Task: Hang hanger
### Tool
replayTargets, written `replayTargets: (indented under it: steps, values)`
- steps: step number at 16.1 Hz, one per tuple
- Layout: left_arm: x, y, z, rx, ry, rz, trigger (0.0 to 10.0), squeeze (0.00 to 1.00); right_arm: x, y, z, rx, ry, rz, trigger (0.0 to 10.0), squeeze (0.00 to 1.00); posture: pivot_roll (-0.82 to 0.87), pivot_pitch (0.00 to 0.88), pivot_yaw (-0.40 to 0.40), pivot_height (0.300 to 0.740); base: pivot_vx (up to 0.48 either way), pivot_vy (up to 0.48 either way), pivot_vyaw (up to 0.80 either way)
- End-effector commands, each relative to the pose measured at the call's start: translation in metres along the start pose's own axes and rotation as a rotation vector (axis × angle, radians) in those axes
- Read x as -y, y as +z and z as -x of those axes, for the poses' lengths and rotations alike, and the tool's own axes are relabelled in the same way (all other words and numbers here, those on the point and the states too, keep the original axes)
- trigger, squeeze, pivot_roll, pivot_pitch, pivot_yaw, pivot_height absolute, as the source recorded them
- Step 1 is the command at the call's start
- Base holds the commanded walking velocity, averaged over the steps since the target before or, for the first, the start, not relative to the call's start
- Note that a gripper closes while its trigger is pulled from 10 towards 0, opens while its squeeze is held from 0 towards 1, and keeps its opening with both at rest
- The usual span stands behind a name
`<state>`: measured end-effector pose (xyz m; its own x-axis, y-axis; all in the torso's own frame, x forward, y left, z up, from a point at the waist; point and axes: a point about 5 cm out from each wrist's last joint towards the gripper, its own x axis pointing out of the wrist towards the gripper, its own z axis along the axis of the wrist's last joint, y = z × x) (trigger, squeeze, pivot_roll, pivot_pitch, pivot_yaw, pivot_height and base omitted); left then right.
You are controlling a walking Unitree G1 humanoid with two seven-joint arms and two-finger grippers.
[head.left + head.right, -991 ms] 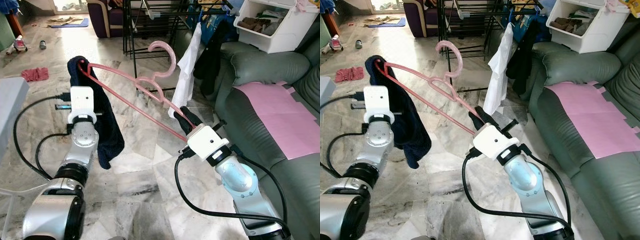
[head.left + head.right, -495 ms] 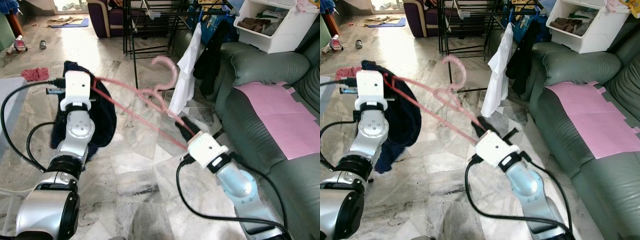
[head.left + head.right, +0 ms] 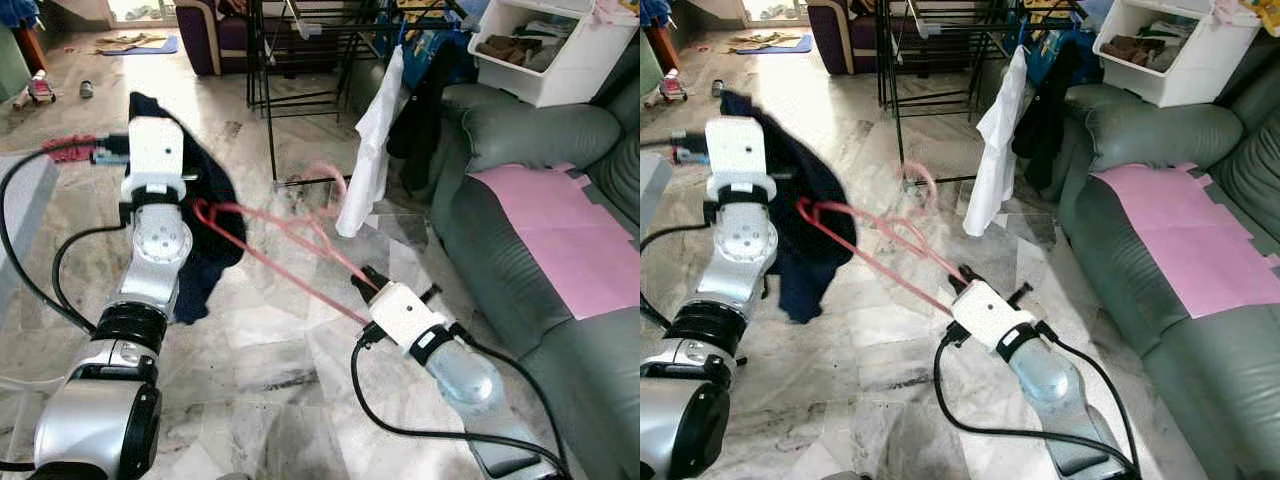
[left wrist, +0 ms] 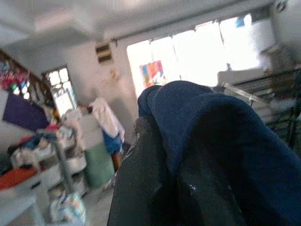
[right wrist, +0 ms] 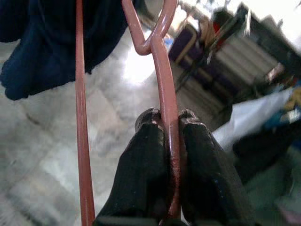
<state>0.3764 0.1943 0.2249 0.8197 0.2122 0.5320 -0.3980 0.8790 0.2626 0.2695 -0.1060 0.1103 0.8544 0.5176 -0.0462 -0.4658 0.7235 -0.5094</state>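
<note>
Between the grippers, the hanger [image 3: 265, 250] is being held near-level, seemingly hook-first toward the rack [image 3: 300, 60]: right gripper [image 5: 168, 123] clenched on its rod, left gripper [image 4: 155, 141] pinching the cloth [image 3: 205, 215].

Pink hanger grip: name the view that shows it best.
The right wrist view: the right gripper has its fingers clamped on the pink hanger rod. Both eye views show the whole hanger, blurred, its far end at the navy garment.

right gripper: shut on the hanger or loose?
Shut. The right gripper has both black fingers pinching the pink hanger bar, no visible gap.
</note>
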Motion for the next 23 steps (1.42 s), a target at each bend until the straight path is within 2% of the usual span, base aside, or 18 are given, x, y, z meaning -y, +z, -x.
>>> replayTargets:
  steps: [1,4,6,7,8,12,13,14,15,17,18,19,20,21,22,23]
  values:
    - [0.004,0.005,0.002,0.024,-0.029,0.007,0.0,0.00,0.008,-0.003,-0.003,-0.027,-0.043,-0.018,10.0,0.00,0.01,0.051,-0.057,0.740,0.000,0.000,0.00]
    - [0.023,0.010,0.021,0.048,-0.143,0.026,0.0,0.00,0.019,0.000,-0.022,-0.027,-0.097,-0.086,10.0,0.00,0.02,0.051,-0.057,0.740,0.000,0.000,0.00]
    - [0.048,0.001,0.044,0.002,-0.308,0.034,0.0,0.00,0.028,0.013,-0.036,0.019,-0.122,-0.105,10.0,0.00,0.02,0.051,-0.062,0.740,0.000,0.000,0.00]
    - [0.052,0.000,0.047,-0.009,-0.333,0.033,0.0,0.00,0.029,0.015,-0.038,0.028,-0.123,-0.107,10.0,0.00,0.02,0.051,-0.062,0.740,0.000,0.000,0.00]
    - [0.065,-0.003,0.059,-0.032,-0.414,0.039,0.0,0.00,0.027,0.023,-0.046,0.060,-0.100,-0.108,10.0,0.00,0.02,0.050,-0.063,0.740,0.000,0.000,0.00]
    - [0.075,0.022,0.063,0.103,-0.446,0.082,0.0,0.00,0.029,0.019,-0.050,0.022,-0.127,-0.122,10.0,0.00,0.02,0.050,-0.066,0.740,0.000,0.000,0.00]
    - [0.077,0.023,0.068,0.095,-0.472,0.096,0.0,0.00,0.034,0.012,-0.051,-0.026,-0.174,-0.187,10.0,0.00,0.02,0.051,-0.064,0.740,0.000,0.000,0.00]
    - [0.079,0.021,0.073,0.082,-0.497,0.105,0.0,0.00,0.040,0.005,-0.053,-0.076,-0.229,-0.295,10.0,0.00,0.02,0.052,-0.064,0.740,0.000,0.000,0.00]
    - [0.081,0.020,0.078,0.075,-0.517,0.113,0.0,0.00,0.045,0.003,-0.054,-0.090,-0.260,-0.352,10.0,0.00,0.02,0.052,-0.063,0.740,0.000,0.000,0.00]
    - [0.089,0.019,0.093,0.054,-0.610,0.167,0.0,0.00,0.068,0.009,-0.056,-0.038,-0.373,-0.407,10.0,0.00,0.02,0.052,-0.066,0.740,0.000,0.000,0.00]
    - [0.093,0.016,0.099,0.033,-0.648,0.170,0.0,0.00,0.073,0.011,-0.058,-0.029,-0.391,-0.445,10.0,0.00,0.02,0.052,-0.066,0.740,0.000,0.000,0.00]
    - [0.099,0.008,0.109,-0.031,-0.715,0.174,0.0,0.00,0.077,0.015,-0.061,-0.013,-0.404,-0.457,10.0,0.00,0.03,0.053,-0.068,0.740,0.000,0.000,0.00]
    - [0.102,0.003,0.114,-0.061,-0.736,0.170,0.0,0.00,0.078,0.018,-0.063,-0.005,-0.414,-0.436,10.0,0.00,0.03,0.052,-0.070,0.740,0.000,0.000,0.00]
    - [0.105,-0.004,0.120,-0.103,-0.772,0.161,2.5,0.00,0.075,0.022,-0.066,0.005,-0.395,-0.425,10.0,0.00,0.03,0.052,-0.070,0.740,0.000,0.000,0.00]
    - [0.106,-0.007,0.124,-0.116,-0.779,0.168,4.1,0.00,0.069,0.025,-0.067,0.024,-0.354,-0.375,10.0,0.00,0.02,0.051,-0.072,0.740,0.000,0.000,0.00]
    - [0.107,-0.006,0.125,-0.112,-0.783,0.189,1.7,0.00,0.063,0.026,-0.067,0.041,-0.323,-0.325,10.0,0.00,0.02,0.050,-0.072,0.740,0.000,0.000,0.00]
